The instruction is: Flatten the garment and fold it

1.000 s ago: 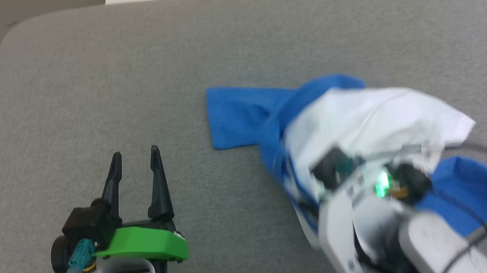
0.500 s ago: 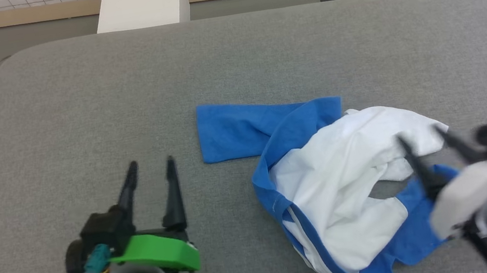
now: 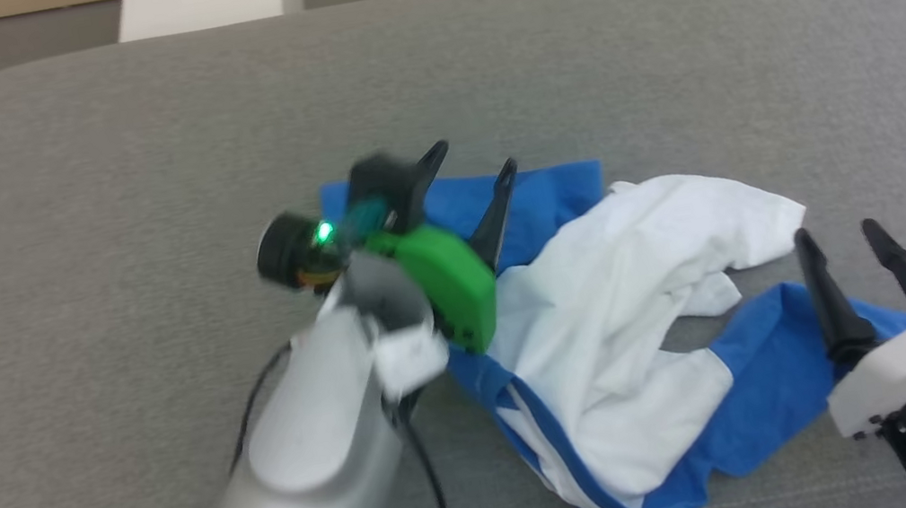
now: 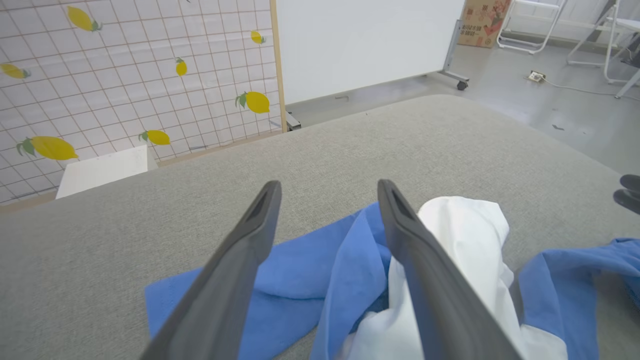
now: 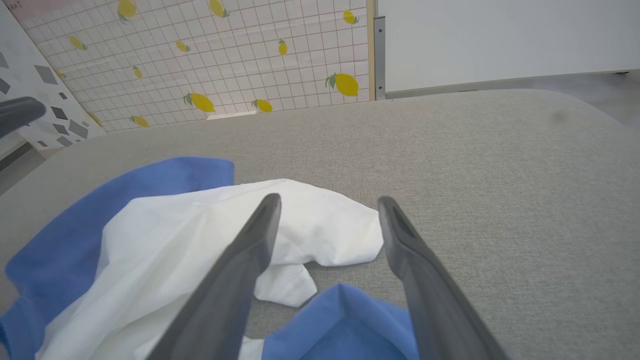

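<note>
Hovering over the crumpled white cotton shirt with royal-blue sleeves (image 3: 638,334), left gripper (image 3: 474,156) is nearer; right gripper (image 3: 833,232) at opposite end; both jaws apart, empty.

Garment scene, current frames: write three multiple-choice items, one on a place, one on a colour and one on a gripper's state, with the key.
1. Where is the left gripper?
A) over the blue sleeve at the garment's far left end
B) well clear of the cloth
C) over the garment's near hem

2. What colour is the garment's body?
A) yellow
B) black
C) white

3. How do the right gripper's fingers stand?
A) shut on the garment
B) apart, pinching nothing
C) shut and empty

Key:
1 A: the head view shows its fingers above the blue sleeve.
2 C: the bunched middle part is white, with blue at the sleeves.
3 B: the right wrist view shows a wide gap between the fingers, with no cloth gripped.
</note>
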Available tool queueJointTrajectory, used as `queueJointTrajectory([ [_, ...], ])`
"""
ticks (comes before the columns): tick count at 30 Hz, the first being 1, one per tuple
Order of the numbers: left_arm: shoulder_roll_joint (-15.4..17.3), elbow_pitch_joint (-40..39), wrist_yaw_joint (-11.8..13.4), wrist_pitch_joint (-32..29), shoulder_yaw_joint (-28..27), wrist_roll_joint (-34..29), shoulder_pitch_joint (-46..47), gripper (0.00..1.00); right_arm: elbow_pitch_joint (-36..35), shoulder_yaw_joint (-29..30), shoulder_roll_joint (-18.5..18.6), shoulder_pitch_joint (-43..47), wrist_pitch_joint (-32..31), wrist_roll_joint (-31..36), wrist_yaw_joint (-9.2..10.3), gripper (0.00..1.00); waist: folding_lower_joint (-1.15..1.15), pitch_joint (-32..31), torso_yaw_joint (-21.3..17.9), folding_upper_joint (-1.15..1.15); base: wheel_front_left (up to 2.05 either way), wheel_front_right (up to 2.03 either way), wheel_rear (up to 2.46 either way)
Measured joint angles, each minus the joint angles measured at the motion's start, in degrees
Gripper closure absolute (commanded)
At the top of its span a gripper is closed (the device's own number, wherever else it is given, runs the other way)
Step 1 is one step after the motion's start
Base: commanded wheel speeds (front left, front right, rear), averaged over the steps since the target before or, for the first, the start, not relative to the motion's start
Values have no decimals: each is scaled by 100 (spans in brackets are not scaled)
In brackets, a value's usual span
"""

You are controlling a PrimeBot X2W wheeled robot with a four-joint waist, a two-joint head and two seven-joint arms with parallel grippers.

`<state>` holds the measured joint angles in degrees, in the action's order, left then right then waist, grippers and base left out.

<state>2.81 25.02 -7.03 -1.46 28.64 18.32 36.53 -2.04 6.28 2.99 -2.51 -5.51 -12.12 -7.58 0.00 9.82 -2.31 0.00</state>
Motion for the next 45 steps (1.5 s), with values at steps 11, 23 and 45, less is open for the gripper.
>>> queueJointTrajectory([
  [11, 0, 1506, 80, -2419, 821, 644, 1515, 0, 168, -446, -4, -229, 102, -164, 0, 0, 0, 353, -561, 0, 0, 0, 0],
  [23, 80, 1909, 385, -3073, 964, 793, 1850, 100, 342, -541, -2, -342, 226, -224, 0, 0, 0, 584, -818, 0, 0, 0, 0],
  [45, 1482, -527, 2242, 676, -1418, 1717, -1957, 100, 177, -111, -5, -120, -119, -147, 0, 0, 0, -98, 315, 0, 0, 0, 0],
])
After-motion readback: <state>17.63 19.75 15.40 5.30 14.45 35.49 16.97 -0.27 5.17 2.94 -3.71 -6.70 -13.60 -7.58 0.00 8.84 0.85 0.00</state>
